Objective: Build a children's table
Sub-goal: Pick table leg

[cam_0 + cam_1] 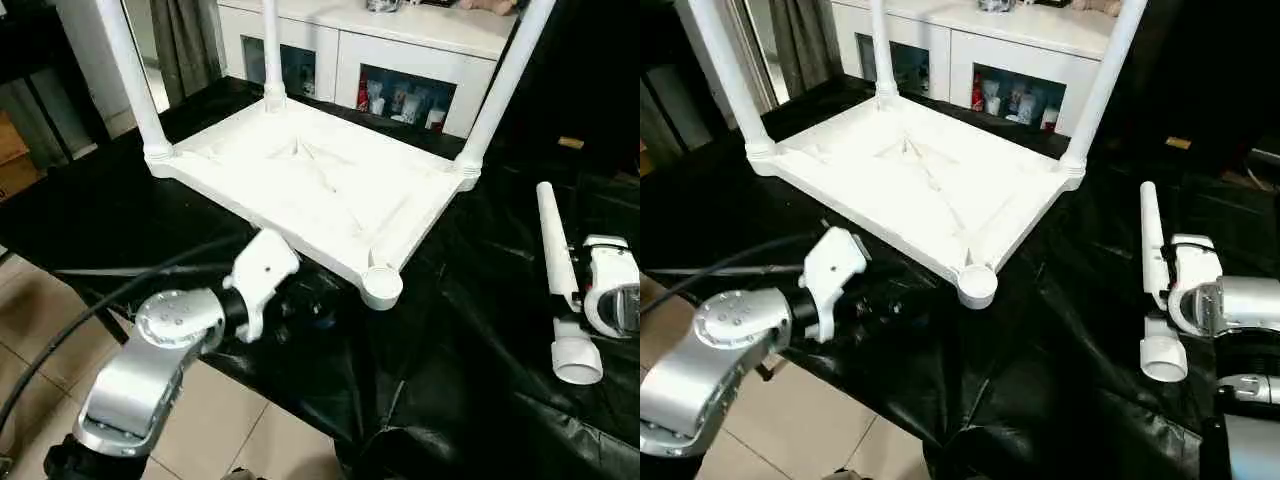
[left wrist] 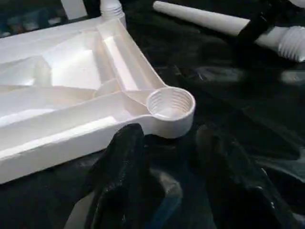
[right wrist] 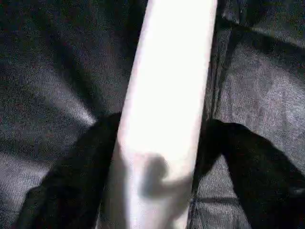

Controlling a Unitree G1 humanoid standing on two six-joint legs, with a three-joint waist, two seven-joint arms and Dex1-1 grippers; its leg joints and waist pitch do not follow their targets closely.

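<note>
The children's table's white tabletop (image 1: pixel 300 180) lies upside down on a black sheet, ribs facing up. Three white legs (image 1: pixel 130 70) (image 1: pixel 270 50) (image 1: pixel 500 90) stand upright in its corner sockets. The near corner socket (image 2: pixel 170 105) is empty. My left gripper (image 2: pixel 171 140) hovers just in front of that socket, open, with nothing between its fingers (image 2: pixel 126 157). The fourth leg (image 1: pixel 555 250) lies loose on the sheet to the right, flared end toward me. My right gripper (image 3: pixel 159 143) straddles this leg (image 3: pixel 167 95), open, one finger on each side.
A white cabinet (image 1: pixel 400 60) with glass-fronted shelves stands behind the table. The black sheet (image 1: pixel 450 380) drapes over the table's near edge, with tiled floor (image 1: pixel 200 420) below at the left. A black cable (image 1: pixel 110 300) runs along my left arm.
</note>
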